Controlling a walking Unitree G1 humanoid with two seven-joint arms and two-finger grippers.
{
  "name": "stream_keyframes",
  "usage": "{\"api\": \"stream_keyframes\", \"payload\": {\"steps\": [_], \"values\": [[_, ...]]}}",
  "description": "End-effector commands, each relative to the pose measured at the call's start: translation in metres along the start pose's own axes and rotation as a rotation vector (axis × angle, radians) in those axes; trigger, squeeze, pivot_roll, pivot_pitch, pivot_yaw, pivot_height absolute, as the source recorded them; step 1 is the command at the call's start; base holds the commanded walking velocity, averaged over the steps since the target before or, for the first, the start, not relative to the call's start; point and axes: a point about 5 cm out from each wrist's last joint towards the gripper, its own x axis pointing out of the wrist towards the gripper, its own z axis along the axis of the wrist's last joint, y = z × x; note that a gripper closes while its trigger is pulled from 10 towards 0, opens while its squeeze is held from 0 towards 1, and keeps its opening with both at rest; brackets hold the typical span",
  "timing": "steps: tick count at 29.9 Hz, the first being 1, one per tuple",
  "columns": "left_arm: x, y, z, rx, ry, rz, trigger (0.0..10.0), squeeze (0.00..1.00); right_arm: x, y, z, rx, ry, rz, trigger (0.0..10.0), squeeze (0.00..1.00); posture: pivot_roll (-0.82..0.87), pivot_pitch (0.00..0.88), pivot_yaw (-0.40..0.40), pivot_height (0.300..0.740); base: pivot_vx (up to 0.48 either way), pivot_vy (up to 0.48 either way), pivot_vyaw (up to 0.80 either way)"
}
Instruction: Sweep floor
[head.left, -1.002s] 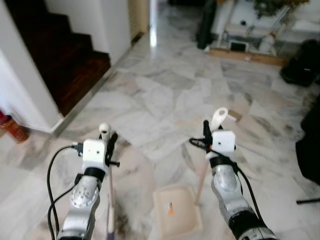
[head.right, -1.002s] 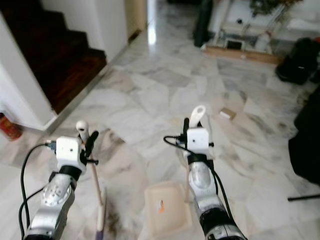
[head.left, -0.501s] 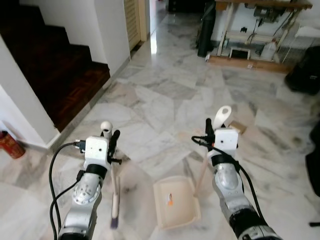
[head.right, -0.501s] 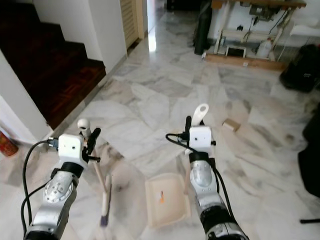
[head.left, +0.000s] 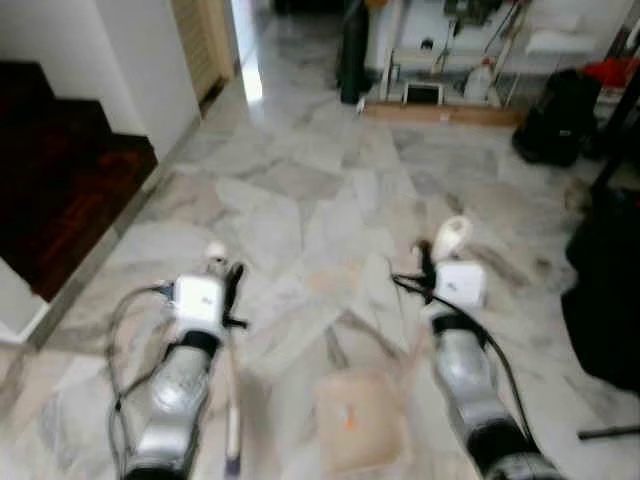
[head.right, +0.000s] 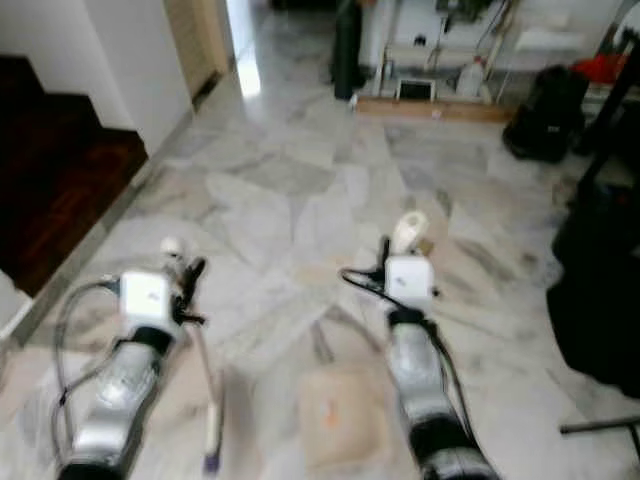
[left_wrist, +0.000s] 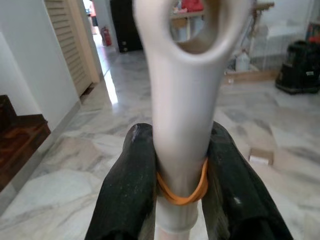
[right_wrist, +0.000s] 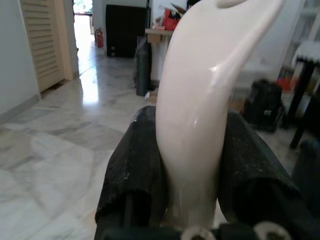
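Note:
My left gripper (head.left: 228, 285) is shut on the cream broom handle (left_wrist: 182, 100), which carries an orange rubber band (left_wrist: 182, 192). The broom's stick slants down to its brush tip (head.left: 232, 462) on the marble floor. To its right, my right gripper (head.left: 430, 268) is shut on the upright white dustpan handle (right_wrist: 200, 100). The beige dustpan (head.left: 358, 430) lies flat on the floor between my arms, with a small orange scrap (head.left: 347, 420) in it. Both head views are blurred.
A dark wooden staircase (head.left: 60, 190) and a white wall are at the left. Black bags (head.left: 600, 300) stand at the right, and a thin black bar (head.left: 608, 433) lies on the floor. A small cardboard box (left_wrist: 260, 158) lies ahead. Furniture (head.left: 440, 90) lines the far wall.
The whole picture has shifted and blurred: the camera moved, so the stairs slid left and the black bags came in at the right. Both grippers keep their hold on broom and dustpan.

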Motion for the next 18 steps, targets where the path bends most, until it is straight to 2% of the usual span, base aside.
{"api": "stream_keyframes", "payload": {"steps": [1, 18], "values": [[0.0001, 0.0137, 0.0075, 0.015, -0.038, 0.037, 10.0, 0.00, 0.0088, 0.0148, 0.0182, 0.022, -0.077, 0.035, 10.0, 0.00, 0.10, 0.018, 0.023, 0.740, 0.386, 0.000, 0.00], [0.0001, 0.0128, 0.0078, 0.015, -0.039, 0.035, 10.0, 0.00, 0.0084, 0.0168, 0.0182, 0.027, -0.076, 0.042, 10.0, 0.00, 0.10, 0.024, 0.022, 0.740, 0.384, 0.000, 0.00]]}}
